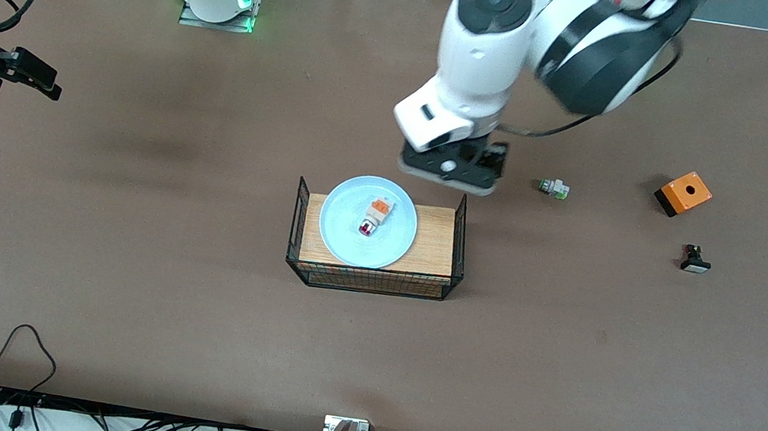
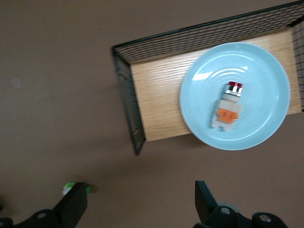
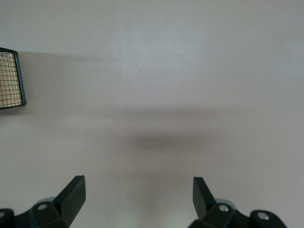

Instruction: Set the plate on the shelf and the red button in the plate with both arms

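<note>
The pale blue plate (image 1: 341,231) rests on a wooden board inside a black wire rack (image 1: 460,234) at mid-table. On the plate lies the red button (image 1: 375,216), white with an orange block and a dark red cap. The left wrist view shows the plate (image 2: 256,66) and the red button (image 2: 228,107) too. My left gripper (image 1: 453,169) hangs open over bare table just beside the rack, with nothing between its fingers (image 2: 141,202). My right gripper (image 1: 31,74) waits over the table at the right arm's end, open and empty (image 3: 137,197).
A green-tipped white part (image 1: 553,188) lies beside the left gripper, toward the left arm's end of the table. Further that way stand an orange box (image 1: 684,193) and a black button with a white cap (image 1: 695,259). Cables run along the table's near edge.
</note>
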Tool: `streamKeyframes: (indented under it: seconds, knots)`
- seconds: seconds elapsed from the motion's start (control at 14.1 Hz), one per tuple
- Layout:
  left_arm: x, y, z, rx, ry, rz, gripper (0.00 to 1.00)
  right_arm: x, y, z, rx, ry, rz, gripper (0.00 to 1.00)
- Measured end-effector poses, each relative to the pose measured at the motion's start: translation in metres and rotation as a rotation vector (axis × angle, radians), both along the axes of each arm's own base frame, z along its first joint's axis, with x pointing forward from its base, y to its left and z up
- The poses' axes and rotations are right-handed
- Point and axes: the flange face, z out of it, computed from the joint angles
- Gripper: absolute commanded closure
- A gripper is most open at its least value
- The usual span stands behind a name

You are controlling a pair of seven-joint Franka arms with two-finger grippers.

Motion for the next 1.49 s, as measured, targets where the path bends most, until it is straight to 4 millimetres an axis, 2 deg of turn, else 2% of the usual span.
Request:
streamKeyframes:
  seconds: [0.21,0.28,0.43,0.64,0.78,0.99,1.07,1.14,1.49]
  knots:
    - [0.015,0.085,0.046,0.048,0.004,0.125,0.00,0.000,0.006,0.002,0.000,-0.001,0.012,0.00]
    - [0.021,0.113,0.054,0.062,0.016,0.147,0.00,0.000,0.007,0.003,0.000,-0.003,0.013,0.00]
    - [0.033,0.156,0.061,0.060,0.037,0.140,0.00,0.000,0.007,0.005,0.000,-0.007,0.014,0.00]
    - [0.040,0.217,0.060,0.021,0.091,0.117,0.00,0.001,0.008,0.006,0.000,-0.009,0.014,0.00]
    - [0.039,0.267,0.053,-0.013,0.103,0.095,0.00,0.001,0.008,0.006,0.000,-0.009,0.014,0.00]
    - [0.021,0.338,0.034,-0.033,0.094,0.104,0.00,0.001,0.007,0.006,0.000,-0.009,0.014,0.00]
    - [0.014,0.353,0.029,-0.035,0.099,0.119,0.00,0.001,0.007,0.006,0.000,-0.009,0.014,0.00]
    - [0.009,0.359,0.026,-0.035,0.100,0.128,0.00,0.001,0.007,0.006,0.000,-0.009,0.014,0.00]
    - [0.004,0.358,0.026,-0.036,0.096,0.127,0.00,0.000,0.008,0.006,0.000,-0.008,0.014,0.00]
